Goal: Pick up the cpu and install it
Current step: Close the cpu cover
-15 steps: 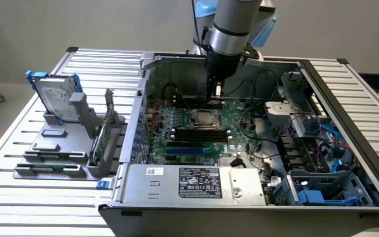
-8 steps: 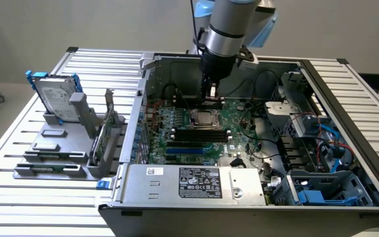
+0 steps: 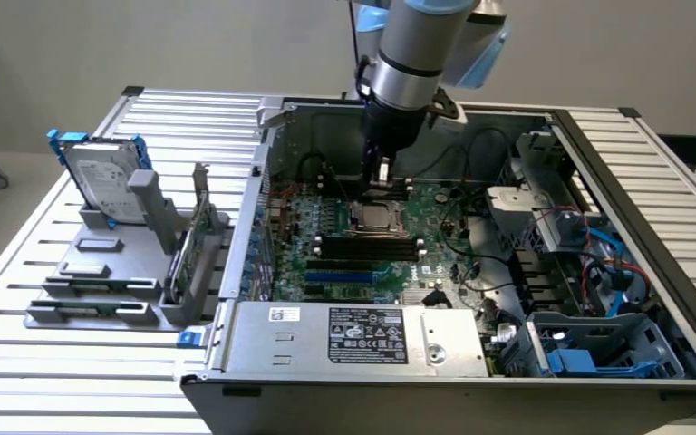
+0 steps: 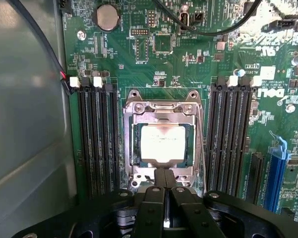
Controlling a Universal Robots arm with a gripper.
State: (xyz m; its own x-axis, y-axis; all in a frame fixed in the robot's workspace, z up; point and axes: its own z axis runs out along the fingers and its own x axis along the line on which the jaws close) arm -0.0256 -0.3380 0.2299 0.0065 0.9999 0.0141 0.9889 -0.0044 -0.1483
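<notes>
The cpu [image 4: 162, 144], a small square chip with a silvery top, lies flat inside the metal-framed socket [image 4: 134, 111] of the green board [image 4: 139, 59]. In the exterior view the cpu [image 3: 377, 217] sits in the middle of the open computer case. My gripper [image 3: 380, 181] hangs just above the board, a little behind the socket. In the wrist view the gripper [image 4: 165, 179] is at the socket's near edge, apart from the chip. Its two black fingers [image 4: 156, 191] are pressed together, shut, with nothing between them.
Black memory slots [image 4: 94, 139] flank the socket on both sides, and cables [image 4: 39, 44] run across the board. The case walls [image 3: 264, 163] and a power supply [image 3: 361, 335] hem in the board. A silver hard drive [image 3: 101, 177] with blue brackets stands on a grey rack at the exterior view's left.
</notes>
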